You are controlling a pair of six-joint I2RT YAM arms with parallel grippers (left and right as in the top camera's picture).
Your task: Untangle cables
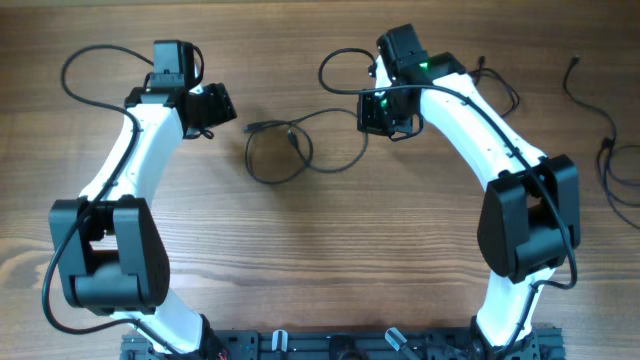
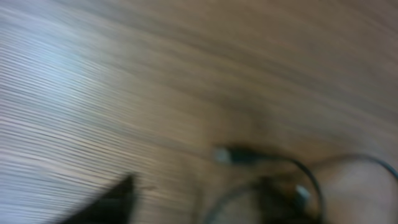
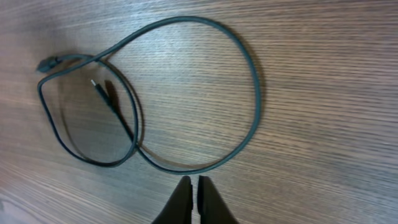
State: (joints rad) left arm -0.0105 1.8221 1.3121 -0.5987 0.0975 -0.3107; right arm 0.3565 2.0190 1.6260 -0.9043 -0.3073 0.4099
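Observation:
A thin black cable (image 1: 285, 150) lies on the wooden table between the arms, curled into two overlapping loops with small plug ends. In the right wrist view the cable (image 3: 245, 74) forms a large loop and a smaller one, with a plug tip (image 3: 94, 84) inside the smaller loop. My right gripper (image 3: 194, 185) is shut and empty, just short of the large loop; it shows overhead (image 1: 380, 112) at the cable's right end. My left gripper (image 1: 213, 105) is open to the left of the cable. The left wrist view is blurred and shows plug ends (image 2: 233, 155) and both fingers (image 2: 118, 199).
More thin black cables (image 1: 612, 160) lie at the table's right edge, and another (image 1: 575, 75) at the far right. Thick arm cords loop near the left arm (image 1: 85, 70) and behind the right wrist (image 1: 335, 65). The arm bases stand at the front edge.

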